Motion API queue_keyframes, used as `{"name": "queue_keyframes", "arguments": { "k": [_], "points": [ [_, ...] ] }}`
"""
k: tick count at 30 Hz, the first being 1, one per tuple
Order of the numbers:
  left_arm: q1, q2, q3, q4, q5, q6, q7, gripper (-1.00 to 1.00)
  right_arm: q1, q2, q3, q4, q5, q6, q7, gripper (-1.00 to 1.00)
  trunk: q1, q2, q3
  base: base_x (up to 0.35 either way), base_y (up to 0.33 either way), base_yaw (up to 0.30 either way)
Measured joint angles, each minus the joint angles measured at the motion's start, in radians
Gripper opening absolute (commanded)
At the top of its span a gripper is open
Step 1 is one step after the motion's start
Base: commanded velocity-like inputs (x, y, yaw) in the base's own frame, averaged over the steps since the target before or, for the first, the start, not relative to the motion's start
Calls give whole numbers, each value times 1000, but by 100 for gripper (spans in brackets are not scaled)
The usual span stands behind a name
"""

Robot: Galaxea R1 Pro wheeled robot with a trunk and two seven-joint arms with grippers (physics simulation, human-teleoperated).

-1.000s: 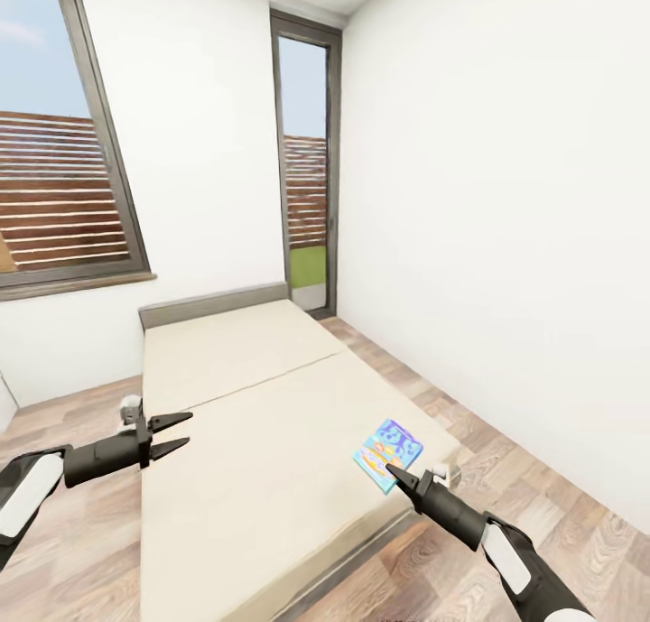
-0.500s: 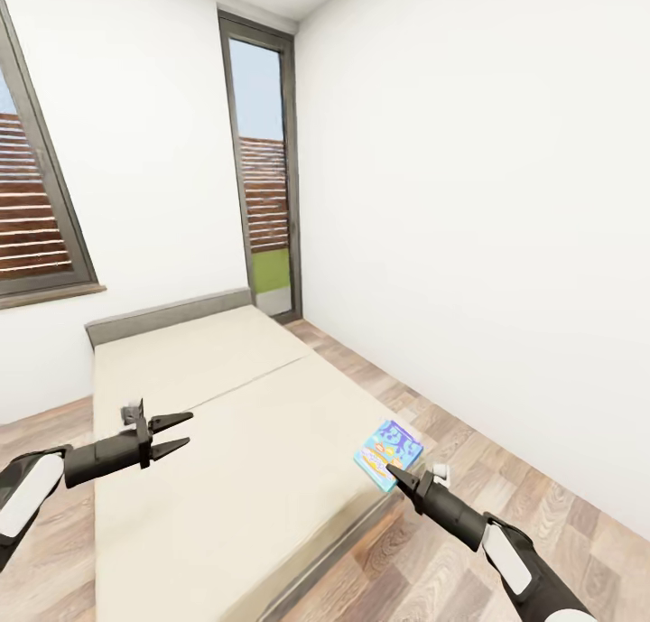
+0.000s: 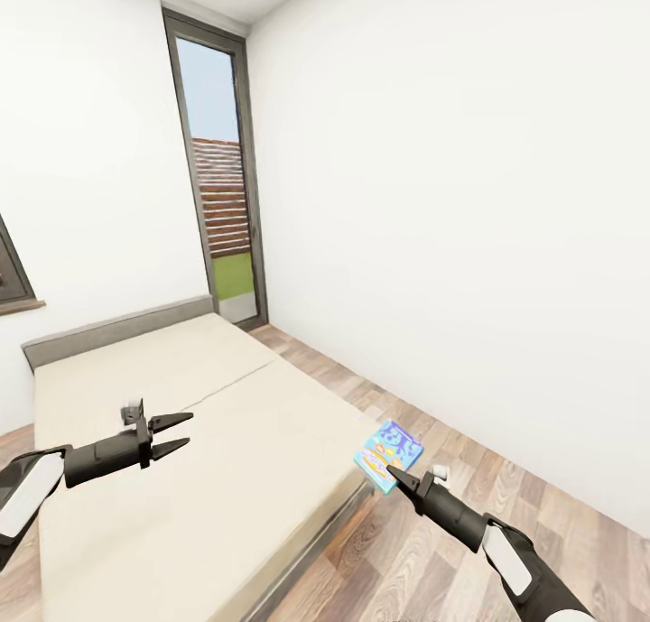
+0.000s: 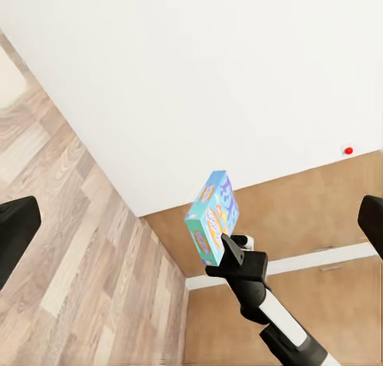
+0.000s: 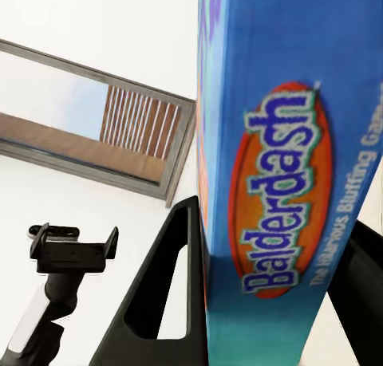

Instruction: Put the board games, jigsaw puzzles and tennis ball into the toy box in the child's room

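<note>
board game [image 3: 388, 455]: light blue, blue lettering, orange oval | my right gripper [image 3: 391, 469]: black fingers, white forearm | my left gripper [image 3: 181, 430]: black | bed [image 3: 181, 478]: cream | floor [image 3: 433, 550]: wood plank | walls [image 3: 433, 198]: white

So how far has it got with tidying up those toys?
One board game, the light blue one, is picked up: the right hand grips it, off the bed. The left hand is open and carries nothing. The bed shows no other game. Dropping this one in the toy box remains; the rest can't be judged from here.
</note>
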Motion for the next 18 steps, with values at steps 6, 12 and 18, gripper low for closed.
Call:
{"name": "queue_keyframes", "arguments": {
  "k": [6,12,18],
  "points": [
    [0,0,0,0,0,0,0,100,0,0,0,0,0,0,0,-100,-23,42,22,0,0,-280],
    [0,0,0,0,-1,0,0,100,0,0,0,0,0,0,-1,-100,-46,84,43,0,0,-280],
    [0,-1,0,0,-1,0,1,100,0,0,0,0,0,0,0,-100,-69,126,65,0,0,-280]
  ]
}}
